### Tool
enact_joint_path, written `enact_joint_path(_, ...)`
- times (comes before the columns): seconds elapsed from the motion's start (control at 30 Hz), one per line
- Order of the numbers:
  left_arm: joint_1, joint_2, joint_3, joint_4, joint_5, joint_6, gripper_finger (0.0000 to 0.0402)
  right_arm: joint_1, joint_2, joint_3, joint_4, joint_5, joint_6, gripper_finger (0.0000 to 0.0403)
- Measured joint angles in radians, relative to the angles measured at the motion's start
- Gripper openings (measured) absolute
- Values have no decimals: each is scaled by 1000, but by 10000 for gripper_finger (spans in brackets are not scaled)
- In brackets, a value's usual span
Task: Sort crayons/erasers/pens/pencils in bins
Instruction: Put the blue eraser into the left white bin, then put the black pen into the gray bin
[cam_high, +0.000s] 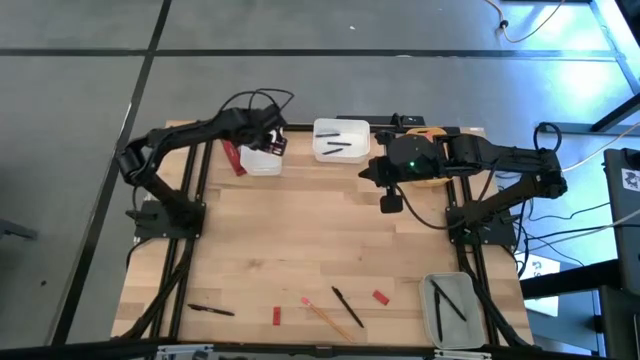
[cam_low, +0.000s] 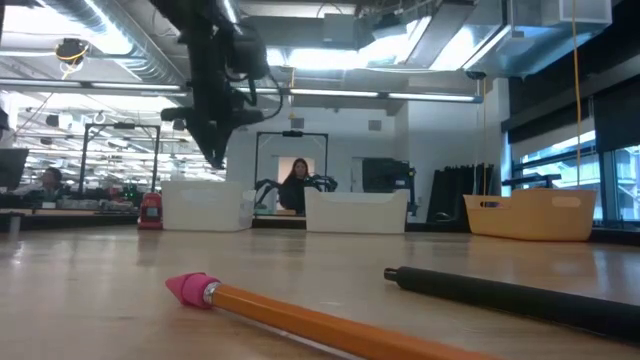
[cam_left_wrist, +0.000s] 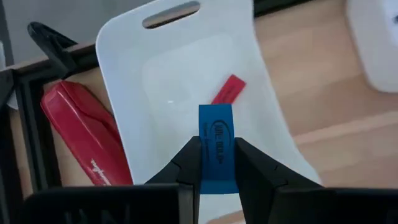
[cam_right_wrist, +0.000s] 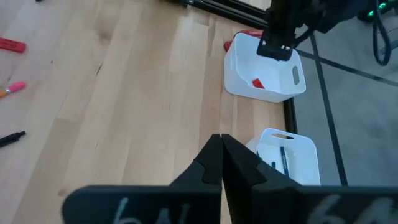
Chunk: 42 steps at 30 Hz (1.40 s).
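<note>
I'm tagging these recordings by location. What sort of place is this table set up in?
Probably a robotics lab in an open industrial hall. The low view shows exposed ceiling ducts, another dark robot arm beside a person at a far bench, and the wooden table stands on bare concrete floor.

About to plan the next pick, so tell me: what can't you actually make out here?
- Yellow bin: high view, mostly under the right arm; contents hidden.
- Grey bin: dark sticks inside, too small to name.
- Blue eraser in the left gripper: left wrist view, lower end behind the fingers.
- Pencil: low view, cut off by the edge.
</note>
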<state>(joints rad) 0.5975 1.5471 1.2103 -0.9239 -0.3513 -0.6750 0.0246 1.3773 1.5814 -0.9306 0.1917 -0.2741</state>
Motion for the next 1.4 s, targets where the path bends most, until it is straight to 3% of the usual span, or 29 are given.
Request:
enact_joint_path(0.43, 21, 115, 0, 0, -12, 5, 64, -2, 0, 0, -1, 17, 0, 4)
enact_joint_path(0.63, 34, 116, 0, -3, -34, 26, 64, -2, 0, 0, -1, 87, 0, 4)
enact_joint_path(1.07, 38, 116, 0, -4, -54, 75, 114, -2, 0, 0, -2, 87, 0, 4)
enact_joint_path(1.4, 24, 106, 0, -6, -1, 29, 117, -2, -1, 0, -6, 87, 3, 4)
